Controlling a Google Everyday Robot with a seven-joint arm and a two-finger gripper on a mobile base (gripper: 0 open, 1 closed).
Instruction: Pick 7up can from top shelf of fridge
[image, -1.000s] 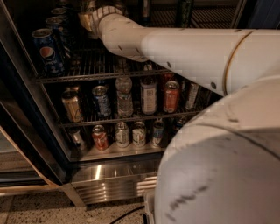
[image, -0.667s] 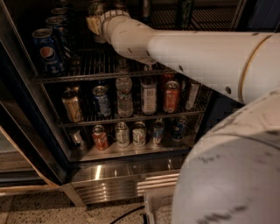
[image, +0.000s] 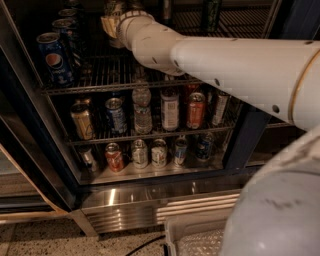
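Observation:
The fridge stands open in front of me, with dark door frames and a ribbed steel base. My white arm reaches in from the right over the top shelf, a chrome wire rack. My gripper is at the back left of that shelf, mostly hidden behind my wrist. A pale can top shows right at the gripper; it looks like the 7up can, but its lettering is hidden. I cannot tell whether it is held.
Several blue Pepsi cans stand in a row at the left of the top shelf. A dark slim can stands at the back right. The lower racks hold several cans and bottles. My own body fills the lower right.
My forearm has drawn back a little, covering less of the right side. The gripper has shifted slightly right at the back of the top shelf.

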